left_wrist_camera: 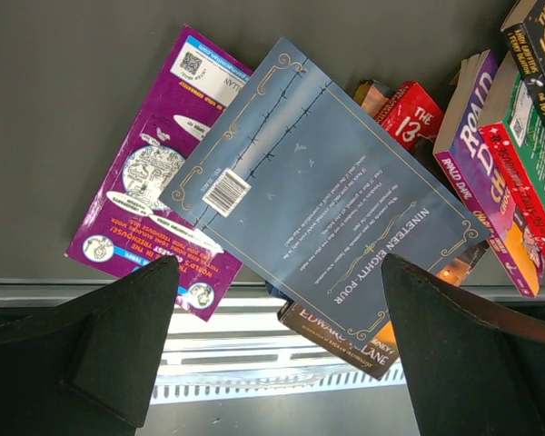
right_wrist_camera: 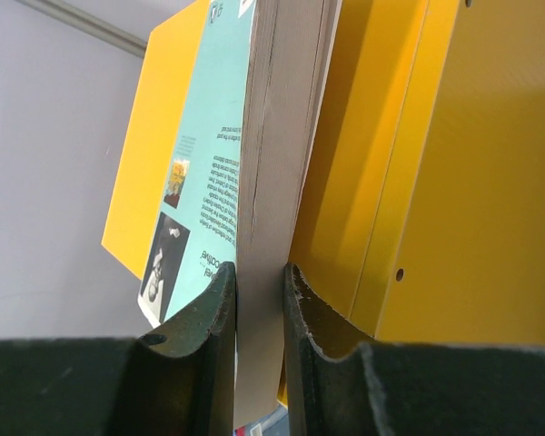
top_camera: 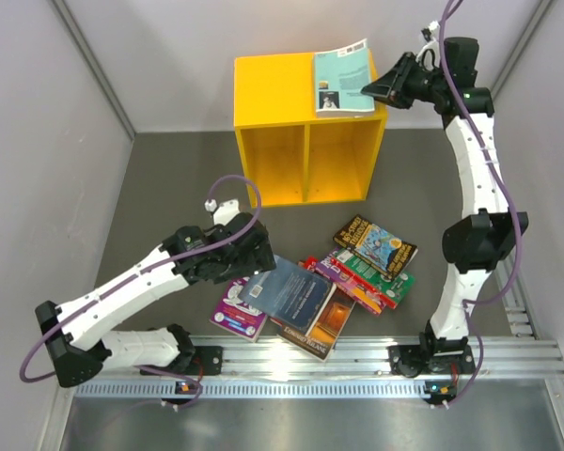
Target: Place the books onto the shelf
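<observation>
One pale teal book (top_camera: 343, 77) sits over the right end of the yellow shelf's (top_camera: 273, 89) flat top, back cover up, with its far end past the shelf's rear edge. Whether it rests on the top or is held just clear of it cannot be told. The right hand (top_camera: 368, 91) pinches this book by its page edge, one finger on each cover, reaching in from the shelf's right side. There is one shelf, with two side-by-side compartments, and no book shows inside either. The other books lie in one overlapping pile (top_camera: 310, 291) on the grey surface (top_camera: 169, 188), in front of the shelf and near the arm bases. At least seven can be told apart, though the overlap leaves the exact count unsure. They include a purple book (top_camera: 237, 308) at the left, a blue-grey book (top_camera: 296, 289) partly on top of it, a dark brown book (top_camera: 321, 331) under that, and red, green, dark and Roald Dahl covers fanned out to the right. The left hand (top_camera: 258, 254) hangs over the pile's left part with its fingers (left_wrist_camera: 136, 309) spread wide, straddling the blue-grey book from above and holding nothing.
</observation>
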Available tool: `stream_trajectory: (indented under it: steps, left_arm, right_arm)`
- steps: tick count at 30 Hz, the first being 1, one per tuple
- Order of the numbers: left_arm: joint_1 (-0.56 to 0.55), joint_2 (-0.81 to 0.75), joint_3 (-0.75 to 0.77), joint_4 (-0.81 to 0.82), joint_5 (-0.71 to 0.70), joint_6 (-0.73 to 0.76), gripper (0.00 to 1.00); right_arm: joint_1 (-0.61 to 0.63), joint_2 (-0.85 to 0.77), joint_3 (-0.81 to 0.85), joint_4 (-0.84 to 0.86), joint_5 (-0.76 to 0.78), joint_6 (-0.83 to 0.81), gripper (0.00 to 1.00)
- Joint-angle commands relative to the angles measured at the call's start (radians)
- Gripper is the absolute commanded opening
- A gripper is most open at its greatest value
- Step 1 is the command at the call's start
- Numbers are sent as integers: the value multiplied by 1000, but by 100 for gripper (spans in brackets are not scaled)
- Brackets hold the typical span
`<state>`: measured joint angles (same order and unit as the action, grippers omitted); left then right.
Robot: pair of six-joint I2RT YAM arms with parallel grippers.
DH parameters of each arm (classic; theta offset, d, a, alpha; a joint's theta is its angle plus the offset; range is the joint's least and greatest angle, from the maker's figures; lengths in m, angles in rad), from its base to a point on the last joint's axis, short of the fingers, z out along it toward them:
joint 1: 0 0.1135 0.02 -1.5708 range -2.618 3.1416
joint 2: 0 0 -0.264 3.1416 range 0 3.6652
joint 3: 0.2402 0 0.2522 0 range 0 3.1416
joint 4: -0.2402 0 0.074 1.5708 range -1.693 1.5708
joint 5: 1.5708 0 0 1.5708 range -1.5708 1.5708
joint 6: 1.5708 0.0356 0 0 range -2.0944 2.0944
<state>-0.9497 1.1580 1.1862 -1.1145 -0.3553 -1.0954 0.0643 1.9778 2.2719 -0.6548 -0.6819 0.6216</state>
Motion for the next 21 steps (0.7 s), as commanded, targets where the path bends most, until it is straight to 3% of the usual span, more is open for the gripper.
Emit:
stream_trajectory:
  steps: [1, 3, 5, 7, 10, 14, 21]
  left_arm:
    - [6, -63, -17, 13, -4, -17, 98]
    - [6, -76, -30, 10, -4, -23, 98]
    - [6, -87, -39, 10, -5, -27, 98]
    - [6, -93, -43, 7, -5, -32, 98]
    - [6, -92, -49, 12, 3, -32, 98]
    - [6, -73, -53, 24, 21, -14, 98]
    - [6, -18, -91, 48, 55, 32, 98]
  right_arm:
    - [-17, -1, 23, -22, 65, -59, 0]
    - [-18, 24, 35, -16, 32, -62, 5]
    - [-17, 41, 47, -14, 4, -65, 39]
    - [-18, 46, 51, -6, -10, -75, 62]
    - [-20, 29, 52, 13, -13, -91, 71]
    - [-44, -20, 58, 21, 10, -91, 73]
    - [-121, -229, -56, -123, 338, -152, 76]
